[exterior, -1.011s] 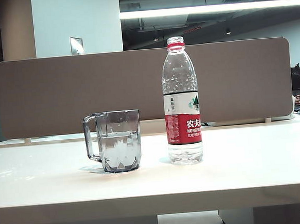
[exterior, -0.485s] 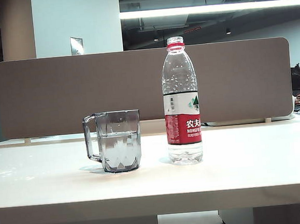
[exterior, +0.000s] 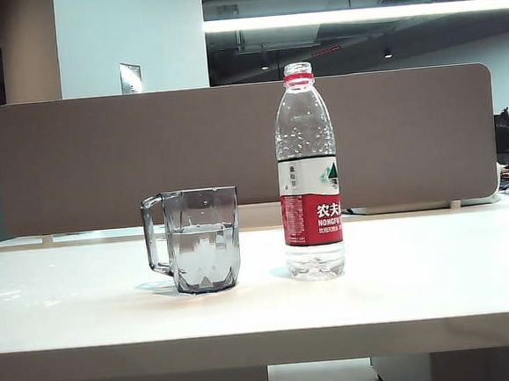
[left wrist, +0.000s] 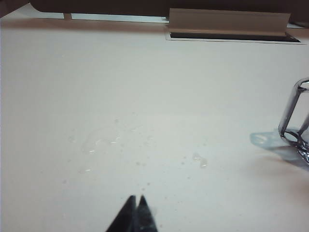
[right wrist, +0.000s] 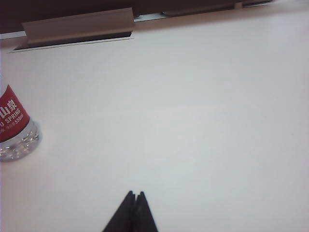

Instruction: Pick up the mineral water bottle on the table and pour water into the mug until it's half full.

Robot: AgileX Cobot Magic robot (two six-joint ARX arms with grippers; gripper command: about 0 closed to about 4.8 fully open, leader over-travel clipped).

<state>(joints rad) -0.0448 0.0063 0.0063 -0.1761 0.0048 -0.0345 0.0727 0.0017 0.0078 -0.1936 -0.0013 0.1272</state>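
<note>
The mineral water bottle stands upright and uncapped on the white table, right of the smoky-grey mug, which holds water to about half its height. Neither arm shows in the exterior view. My left gripper is shut and holds nothing, low over bare tabletop, with only the mug's handle showing at the side. My right gripper is shut too, also over bare table, well away from the bottle's base.
A brown partition runs along the table's far edge. Water droplets and a small puddle lie on the table in front of the left gripper. A cable slot with a raised flap sits at the table's back.
The bottle and mug have not moved in the exterior view, and no arm appears in it in any frame.
</note>
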